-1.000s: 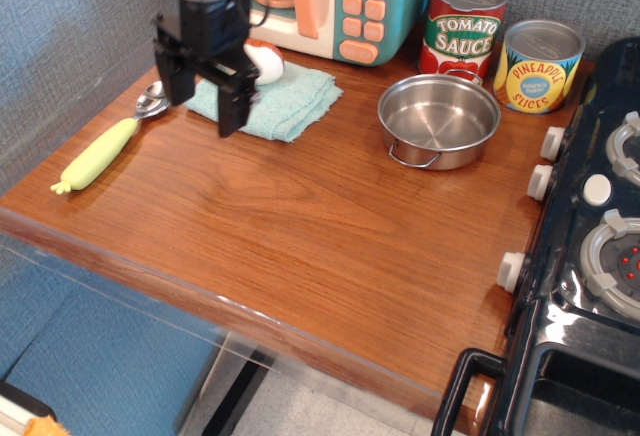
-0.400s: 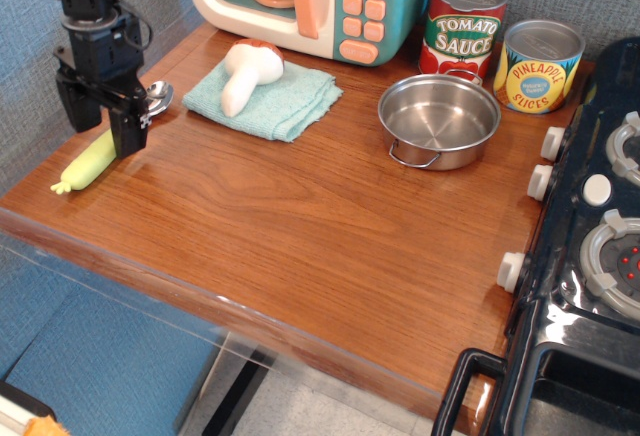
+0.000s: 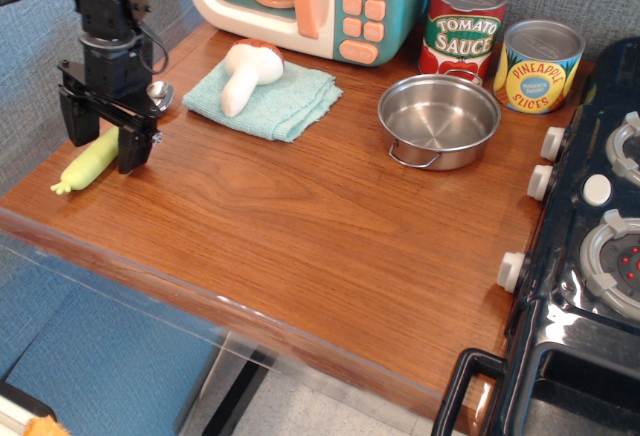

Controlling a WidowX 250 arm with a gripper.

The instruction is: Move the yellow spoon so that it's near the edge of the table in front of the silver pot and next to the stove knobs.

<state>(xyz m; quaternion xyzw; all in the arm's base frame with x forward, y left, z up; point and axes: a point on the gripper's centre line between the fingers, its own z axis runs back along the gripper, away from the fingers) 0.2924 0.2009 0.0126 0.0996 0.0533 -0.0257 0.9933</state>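
Far left on the tabletop, the hand hangs over the yellow spoon, its two black fingers spread wide, one either side of the pale handle, gripping nothing. The spoon lies slantwise near the left edge, silver bowl pointing toward the far side. Well apart to the right sits the silver pot, with the stove knobs lined up along the black stove beyond it.

A toy kitchen set: right of the gripper stand a pastel microwave, two cans, a pot and a black stove.
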